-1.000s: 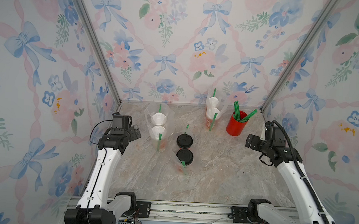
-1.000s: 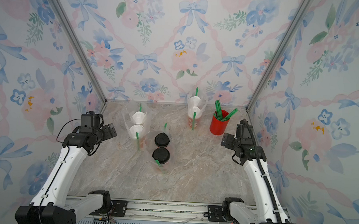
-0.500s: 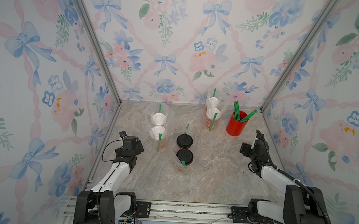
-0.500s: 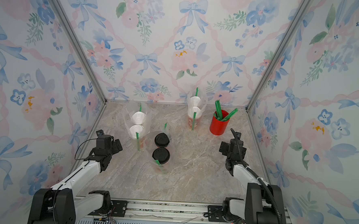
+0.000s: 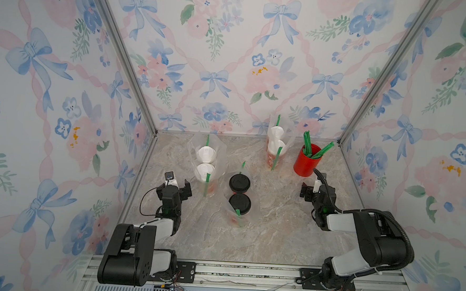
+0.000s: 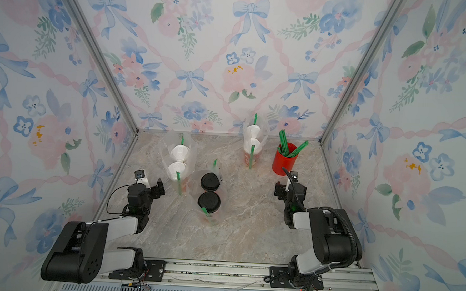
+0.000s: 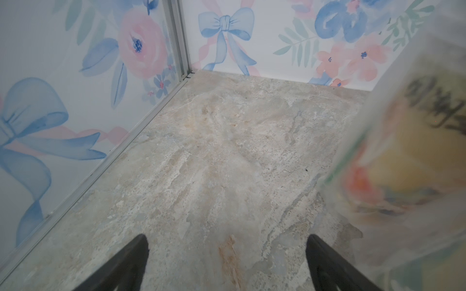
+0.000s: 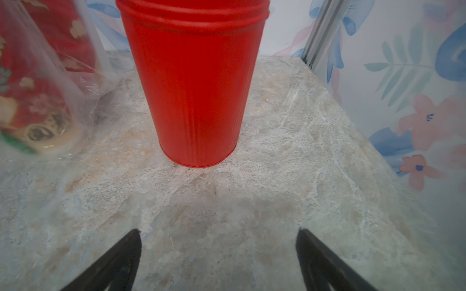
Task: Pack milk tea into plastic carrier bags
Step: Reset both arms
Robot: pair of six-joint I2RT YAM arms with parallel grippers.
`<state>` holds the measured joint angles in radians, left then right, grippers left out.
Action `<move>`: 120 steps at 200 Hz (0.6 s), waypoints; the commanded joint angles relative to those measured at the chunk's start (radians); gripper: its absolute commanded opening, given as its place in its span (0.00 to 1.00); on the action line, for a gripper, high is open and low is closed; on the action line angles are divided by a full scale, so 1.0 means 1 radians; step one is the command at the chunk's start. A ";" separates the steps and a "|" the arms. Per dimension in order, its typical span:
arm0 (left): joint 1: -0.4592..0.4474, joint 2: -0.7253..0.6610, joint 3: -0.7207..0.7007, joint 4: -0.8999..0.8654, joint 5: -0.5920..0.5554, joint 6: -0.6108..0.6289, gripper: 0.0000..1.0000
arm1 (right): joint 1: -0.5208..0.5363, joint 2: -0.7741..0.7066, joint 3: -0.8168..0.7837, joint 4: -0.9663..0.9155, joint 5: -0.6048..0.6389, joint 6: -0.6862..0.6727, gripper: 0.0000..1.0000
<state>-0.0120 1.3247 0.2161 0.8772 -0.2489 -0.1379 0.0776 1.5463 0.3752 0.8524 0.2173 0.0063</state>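
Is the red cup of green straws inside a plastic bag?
No, the red cup stands bare on the table, beside a bag holding two white-lidded cups.

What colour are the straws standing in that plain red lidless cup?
Green. The straws in the plain red lidless cup show best in a top view.

A staged robot test booth: floral wallpaper panels [image 5: 231, 55] framed by aluminium posts [image 5: 122, 55] enclose a marble-look surface [image 5: 276, 236] above a metal mounting rail [image 5: 247, 272].
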 commanded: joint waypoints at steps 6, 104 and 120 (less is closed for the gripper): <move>0.022 0.094 0.032 0.166 0.135 0.051 0.98 | -0.006 -0.007 0.015 0.041 0.001 -0.002 0.97; -0.046 0.220 0.039 0.261 0.131 0.136 0.98 | -0.006 -0.008 0.017 0.033 -0.001 -0.002 0.97; -0.055 0.219 0.033 0.273 0.112 0.138 0.98 | -0.006 -0.008 0.017 0.033 -0.001 -0.002 0.97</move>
<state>-0.0551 1.5383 0.2611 1.1084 -0.0883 -0.0277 0.0776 1.5463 0.3756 0.8616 0.2169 0.0063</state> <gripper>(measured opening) 0.982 0.965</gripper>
